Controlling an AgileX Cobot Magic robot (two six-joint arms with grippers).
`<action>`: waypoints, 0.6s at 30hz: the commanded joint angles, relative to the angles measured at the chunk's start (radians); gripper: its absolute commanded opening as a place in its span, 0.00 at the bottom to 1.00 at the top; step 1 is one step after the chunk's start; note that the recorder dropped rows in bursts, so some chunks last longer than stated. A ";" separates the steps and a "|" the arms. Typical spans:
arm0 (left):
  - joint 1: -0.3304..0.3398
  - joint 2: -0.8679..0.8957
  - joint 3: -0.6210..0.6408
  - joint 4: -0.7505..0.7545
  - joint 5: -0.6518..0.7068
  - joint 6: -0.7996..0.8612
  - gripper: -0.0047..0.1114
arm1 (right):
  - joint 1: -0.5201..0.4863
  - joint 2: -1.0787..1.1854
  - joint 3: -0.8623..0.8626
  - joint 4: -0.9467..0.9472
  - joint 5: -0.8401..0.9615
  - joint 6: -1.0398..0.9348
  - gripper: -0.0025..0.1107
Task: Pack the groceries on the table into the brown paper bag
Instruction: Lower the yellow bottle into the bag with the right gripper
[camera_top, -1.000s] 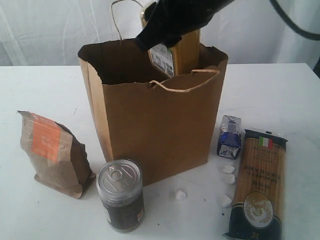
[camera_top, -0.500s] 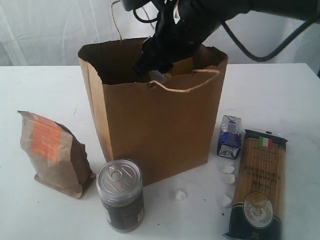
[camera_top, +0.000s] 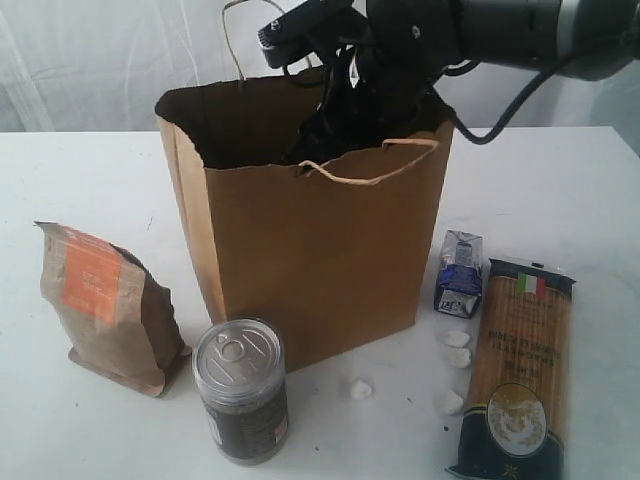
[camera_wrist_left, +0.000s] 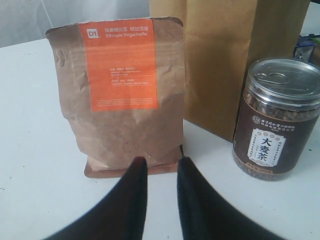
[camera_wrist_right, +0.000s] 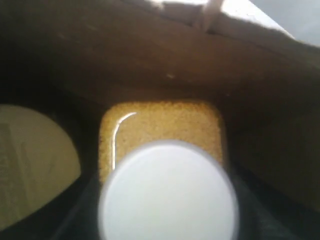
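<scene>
Inside the paper bag (camera_top: 320, 260), the right gripper (camera_wrist_right: 168, 217) pinches the white-capped grain jar (camera_wrist_right: 162, 130) beside a gold-lidded jar (camera_wrist_right: 35, 160) (brown walls all round). The left gripper (camera_wrist_left: 159, 170), fingers slightly parted and empty, faces the pouch (camera_wrist_left: 120, 95) and can (camera_wrist_left: 280, 120) on the table (camera_wrist_left: 30, 150).

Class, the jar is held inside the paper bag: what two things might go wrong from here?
The white-capped jar hangs close beside the gold lid already in the brown paper bag, so they may knock. The right arm fills the bag's mouth near its cord handle; pulling out might snag it and tip the bag.
</scene>
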 joint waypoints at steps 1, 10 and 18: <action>0.002 -0.004 0.004 0.000 0.002 -0.003 0.28 | -0.008 0.000 -0.017 0.000 -0.034 -0.001 0.02; 0.002 -0.004 0.004 0.000 0.002 -0.003 0.28 | -0.014 0.001 -0.017 0.048 -0.012 -0.003 0.48; 0.002 -0.004 0.004 0.000 0.002 -0.003 0.28 | -0.017 -0.020 -0.017 0.066 0.015 0.005 0.70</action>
